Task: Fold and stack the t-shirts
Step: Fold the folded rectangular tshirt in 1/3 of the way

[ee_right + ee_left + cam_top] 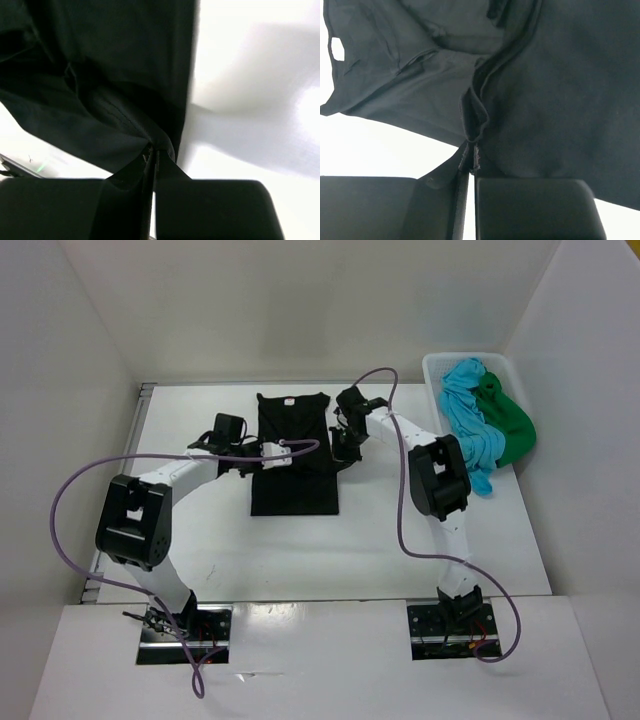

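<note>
black t-shirt edges pinched inside left pincer and right pincer.

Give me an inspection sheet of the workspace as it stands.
surface: white table, black t-shirt laid out mid-table.
job's things: turquoise t-shirt and green t-shirt bunched in the white basket, spilling over its rim.
clutter: nothing seen.
grippers: left gripper fingers pinch the black t-shirt's left edge; right gripper fingers pinch its right edge.
cables: purple cables loop off both arms.
surroundings: white walls on three sides.
</note>
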`<state>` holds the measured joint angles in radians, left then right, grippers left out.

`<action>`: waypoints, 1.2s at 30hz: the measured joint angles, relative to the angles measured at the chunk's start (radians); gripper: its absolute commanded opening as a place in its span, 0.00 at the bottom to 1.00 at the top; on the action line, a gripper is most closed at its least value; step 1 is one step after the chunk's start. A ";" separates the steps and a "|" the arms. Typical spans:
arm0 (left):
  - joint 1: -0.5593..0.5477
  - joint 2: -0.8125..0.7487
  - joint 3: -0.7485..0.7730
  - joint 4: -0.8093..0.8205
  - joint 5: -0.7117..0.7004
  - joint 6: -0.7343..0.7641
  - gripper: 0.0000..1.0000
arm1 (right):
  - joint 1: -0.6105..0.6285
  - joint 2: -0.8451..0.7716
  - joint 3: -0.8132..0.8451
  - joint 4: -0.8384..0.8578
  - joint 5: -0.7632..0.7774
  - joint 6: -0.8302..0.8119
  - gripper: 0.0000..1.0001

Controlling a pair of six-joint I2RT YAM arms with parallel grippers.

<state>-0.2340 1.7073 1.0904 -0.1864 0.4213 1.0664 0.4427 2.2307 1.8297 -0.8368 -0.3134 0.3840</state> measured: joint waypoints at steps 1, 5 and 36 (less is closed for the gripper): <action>0.003 0.005 0.000 0.006 0.000 0.003 0.16 | -0.005 0.012 0.012 -0.003 -0.005 -0.004 0.02; 0.006 0.022 -0.011 0.050 -0.019 0.004 0.19 | -0.022 0.050 0.043 -0.010 -0.020 -0.015 0.42; -0.127 -0.398 -0.390 -0.221 -0.180 0.318 0.70 | 0.013 -0.309 -0.481 0.150 -0.031 0.065 0.65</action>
<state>-0.3614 1.3090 0.7002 -0.4072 0.2417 1.3846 0.4553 1.9217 1.3483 -0.6865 -0.3443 0.4492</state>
